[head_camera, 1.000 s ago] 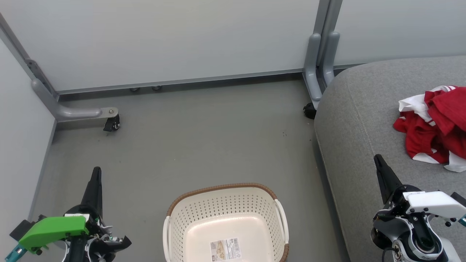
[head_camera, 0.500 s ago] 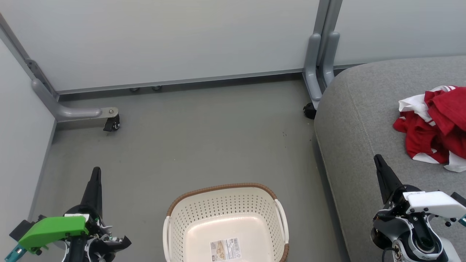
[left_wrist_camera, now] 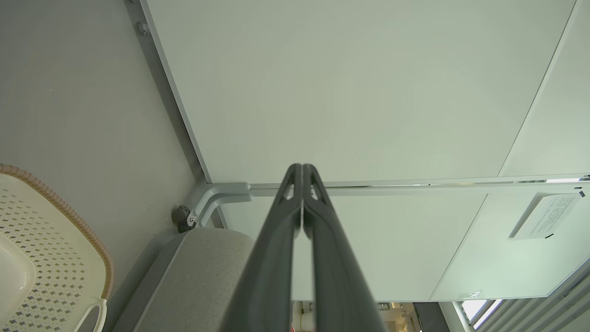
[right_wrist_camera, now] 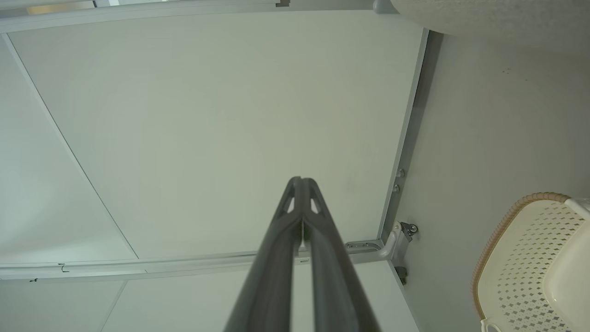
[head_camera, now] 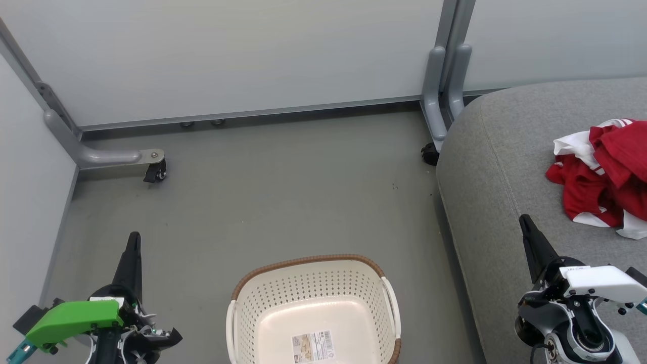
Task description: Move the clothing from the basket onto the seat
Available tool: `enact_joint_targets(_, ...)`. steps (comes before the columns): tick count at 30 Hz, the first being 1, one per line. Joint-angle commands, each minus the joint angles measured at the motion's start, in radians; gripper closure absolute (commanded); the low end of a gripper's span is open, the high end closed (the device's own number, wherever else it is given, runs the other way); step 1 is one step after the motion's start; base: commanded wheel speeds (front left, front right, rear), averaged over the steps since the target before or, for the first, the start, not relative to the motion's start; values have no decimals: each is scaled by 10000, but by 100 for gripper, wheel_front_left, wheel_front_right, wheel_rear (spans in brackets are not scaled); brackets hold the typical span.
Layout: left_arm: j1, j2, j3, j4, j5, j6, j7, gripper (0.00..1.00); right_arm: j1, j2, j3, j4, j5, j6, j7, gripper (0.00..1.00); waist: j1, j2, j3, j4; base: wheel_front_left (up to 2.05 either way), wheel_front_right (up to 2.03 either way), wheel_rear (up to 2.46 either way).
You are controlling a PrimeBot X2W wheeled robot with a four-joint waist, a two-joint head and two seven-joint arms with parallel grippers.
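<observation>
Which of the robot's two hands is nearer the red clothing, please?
The right hand, with the white housing, by the seat where the clothing lies; the green-housed left hand sits beyond the basket.

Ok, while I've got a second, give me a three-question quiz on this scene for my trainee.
1. True or false: the clothing lies on the seat.
2. What is inside the basket? A) red fabric B) a paper label and nothing else C) a shoe
3. Fill in: the left jaws and the right jaws are both ___, holding nothing.

Key: 1 true; 2 B; 3 shut.
</observation>
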Motion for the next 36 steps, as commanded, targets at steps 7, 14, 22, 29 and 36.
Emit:
enact_joint_targets(7,-126,10,55,17,27,-57,23,100,-56,-6,-20,19,-39,4,29,100,0,0,0,0,0,0,0)
enact_joint_targets(14,-127,5,62,17,36,-57,23,100,-56,-2,-24,19,-39,4,29,100,0,0,0,0,0,0,0)
enact_joint_targets(22,-127,0,68,18,44,-57,31,100,-56,1,-28,18,-44,4,33,100,0,0,0,0,0,0,0)
enact_joint_targets(29,-128,-3,73,18,52,-57,37,100,-57,4,-32,18,-49,4,38,100,0,0,0,0,0,0,0)
enact_joint_targets(36,-129,-7,75,18,52,-57,39,100,-57,6,-36,18,-51,4,40,100,0,0,0,0,0,0,0)
